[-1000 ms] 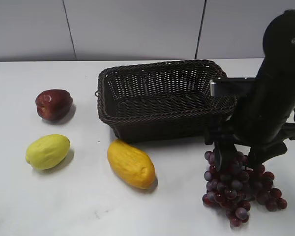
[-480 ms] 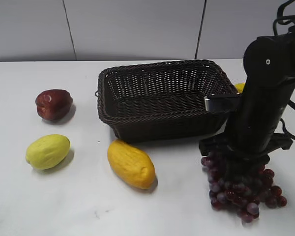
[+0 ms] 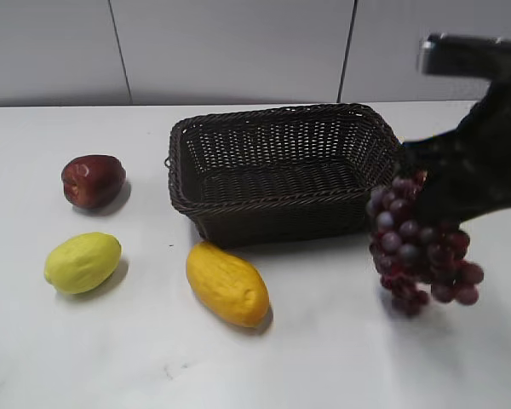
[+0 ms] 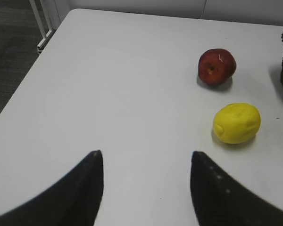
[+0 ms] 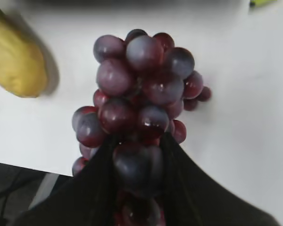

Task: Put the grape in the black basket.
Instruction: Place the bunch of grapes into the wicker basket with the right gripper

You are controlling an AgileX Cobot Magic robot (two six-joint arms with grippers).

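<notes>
The right gripper (image 5: 137, 155) is pinching the grape (image 3: 417, 247) near the top of the bunch, its two dark fingers (image 5: 101, 174) pressed against the fruit on either side, as the right wrist view shows. In the exterior view the bunch hangs clear of the white table (image 3: 324, 358) at the right of the frame, just beside the right end of the black basket (image 3: 281, 175) and not yet over it; a shadow lies on the table below. Gripping high lets the loose berries dangle under their own weight, so the bunch stays together and can clear the braided rim.

The basket sits open in the middle of the frame and looks empty, its near wall facing the camera. I judge the carry to be underway: the bunch needs to travel toward the frame's left and sit above the opening before release. A trailing berry catching the rim seems the main risk.

The left gripper (image 4: 146, 183) shows at the bottom of the left wrist view with its fingers spread wide and nothing between them, parked well apart from the work. Ahead of it, upper right in that view, lie the apple (image 4: 217, 66) and the lemon (image 4: 237, 123); the mango (image 3: 226, 283) lies in front of the basket, lower centre in the exterior view, out of the bunch's path
</notes>
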